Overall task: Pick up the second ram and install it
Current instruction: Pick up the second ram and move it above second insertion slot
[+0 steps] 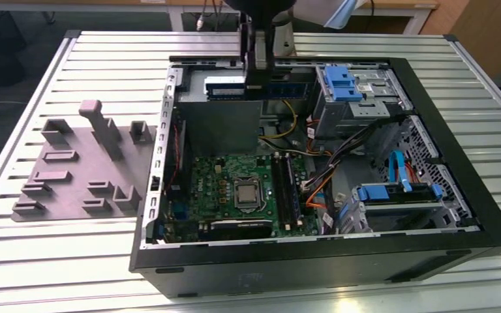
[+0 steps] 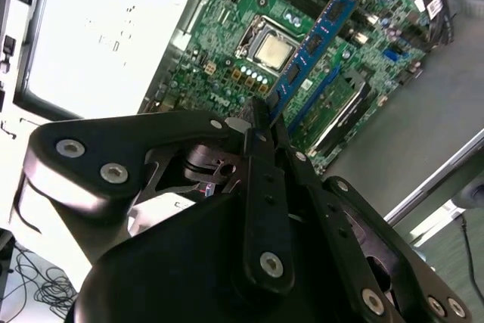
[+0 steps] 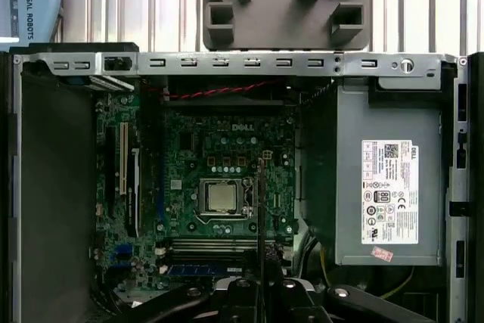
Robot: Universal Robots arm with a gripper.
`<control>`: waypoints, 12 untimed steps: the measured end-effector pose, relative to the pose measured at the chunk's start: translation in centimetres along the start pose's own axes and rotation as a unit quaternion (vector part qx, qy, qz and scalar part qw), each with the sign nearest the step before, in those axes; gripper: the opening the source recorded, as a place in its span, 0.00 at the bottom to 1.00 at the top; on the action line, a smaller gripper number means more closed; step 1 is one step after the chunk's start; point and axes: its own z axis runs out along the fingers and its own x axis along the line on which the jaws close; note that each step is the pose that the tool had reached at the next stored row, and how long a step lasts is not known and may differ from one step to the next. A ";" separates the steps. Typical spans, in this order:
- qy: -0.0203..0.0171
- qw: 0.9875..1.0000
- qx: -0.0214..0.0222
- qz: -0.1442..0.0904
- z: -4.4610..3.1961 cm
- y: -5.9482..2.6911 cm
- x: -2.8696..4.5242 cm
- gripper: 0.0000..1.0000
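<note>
Second ram is held clamped between the closed fingers of the hand, in the air above the motherboard inside the open computer case. It is judged light, thin, stiff and fragile, best gripped on its flat faces, clear of the contacts. Another stick is already seated in a slot, and a grey holder tray lies on the desk.

Matte black gripper is showing rounded linkage arms behind its jaws, silver screw heads glinting along them.
</note>
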 end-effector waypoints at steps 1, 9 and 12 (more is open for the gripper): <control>0.000 1.000 0.000 0.000 0.00 -0.21 -0.01 0.14; 0.000 1.000 0.000 0.000 0.00 -1.89 -0.03 0.14; 0.000 1.000 0.000 0.000 -0.01 -2.39 -0.04 0.14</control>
